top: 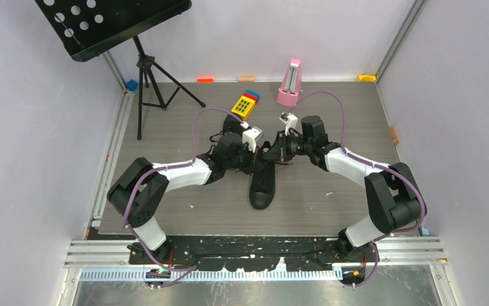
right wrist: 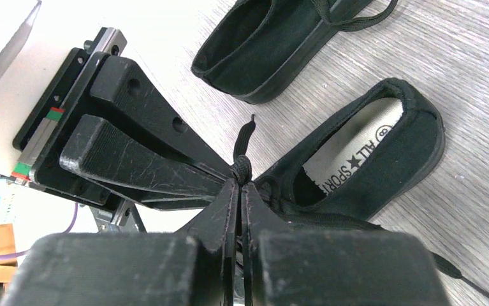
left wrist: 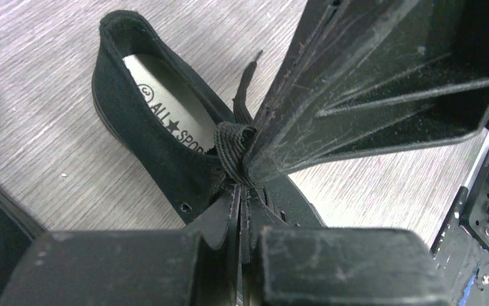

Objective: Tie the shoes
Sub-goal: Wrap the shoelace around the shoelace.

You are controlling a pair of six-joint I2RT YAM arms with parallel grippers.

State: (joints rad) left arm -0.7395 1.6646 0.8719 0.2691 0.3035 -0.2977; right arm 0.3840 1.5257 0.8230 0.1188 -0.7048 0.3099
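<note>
Over the shoe [left wrist: 159, 127] | left hand [left wrist: 241, 191] pinches lace [left wrist: 232, 146] | right hand [right wrist: 238, 185] pinches same lace

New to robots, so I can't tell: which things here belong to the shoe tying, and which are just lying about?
Job: shoe being tied, lace, second shoe, left gripper, right gripper (both pinching the lace).
Lying about: music stand, pink metronome, yellow keypad.

Matt black canvas shoes [top: 262, 190], grey wood-grain table [top: 331, 127]
</note>
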